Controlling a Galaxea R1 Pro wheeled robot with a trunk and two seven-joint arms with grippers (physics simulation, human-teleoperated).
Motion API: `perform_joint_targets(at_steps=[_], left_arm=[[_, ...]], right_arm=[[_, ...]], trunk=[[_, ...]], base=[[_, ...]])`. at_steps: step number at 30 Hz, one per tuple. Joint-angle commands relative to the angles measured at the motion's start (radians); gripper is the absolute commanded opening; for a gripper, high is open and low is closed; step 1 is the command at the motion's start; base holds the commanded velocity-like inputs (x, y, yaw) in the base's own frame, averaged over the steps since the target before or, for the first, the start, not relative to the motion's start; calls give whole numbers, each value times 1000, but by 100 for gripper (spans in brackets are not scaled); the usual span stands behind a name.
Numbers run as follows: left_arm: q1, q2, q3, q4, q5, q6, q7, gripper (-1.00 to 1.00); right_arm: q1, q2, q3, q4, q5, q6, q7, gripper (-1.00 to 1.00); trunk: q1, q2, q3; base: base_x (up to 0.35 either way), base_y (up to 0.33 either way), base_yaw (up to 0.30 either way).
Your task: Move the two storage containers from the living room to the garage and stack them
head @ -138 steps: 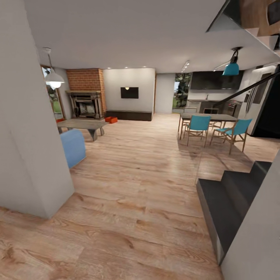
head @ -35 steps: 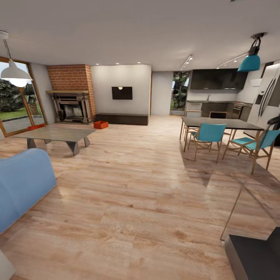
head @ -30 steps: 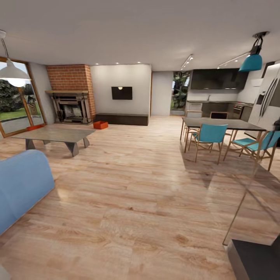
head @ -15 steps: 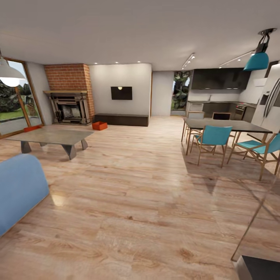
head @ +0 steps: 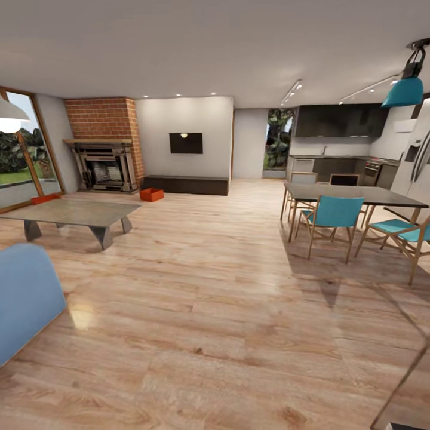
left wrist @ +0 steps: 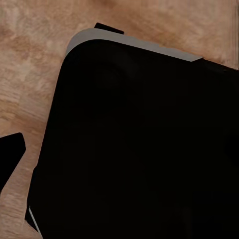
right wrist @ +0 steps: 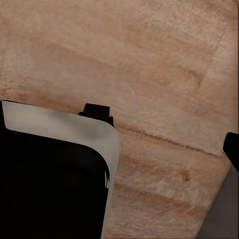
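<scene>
Head view: the living room has a light wood-plank floor (head: pixel 227 286), with a brick chimney (head: pixel 104 118) above a stone fireplace (head: pixel 104 167) on the far wall. One orange-red container (head: pixel 151 194) sits on the planks just right of the fireplace, in front of a low dark bench (head: pixel 186 184). A second container (head: pixel 45 198) lies left of the fireplace, by the glass garden doors (head: pixel 21 161), partly hidden behind the coffee table (head: pixel 71 214). Well right of the fireplace stand a dining table (head: pixel 352 194) and teal chairs (head: pixel 331 218). A wall screen (head: pixel 185 143) hangs right of the chimney; no writing is legible anywhere.

Both wrist views look down on planks and the robot's dark base (left wrist: pixel 139 144). Whether either gripper is spread or pressed together cannot be told.
</scene>
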Motion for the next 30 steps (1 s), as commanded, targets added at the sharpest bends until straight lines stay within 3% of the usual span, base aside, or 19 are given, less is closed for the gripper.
perform_joint_targets(at_steps=[1,30], left_arm=[[0,0,1,-1,4,-2,0,100],[0,-2,0,-1,2,-3,0,100]], right_arm=[[-1,0,8,3,-10,-5,2,100],[-1,4,4,1,-11,-5,2,100]], trunk=[[1,0,-1],[1,0,-1]], base=[[323,0,0],[323,0,0]])
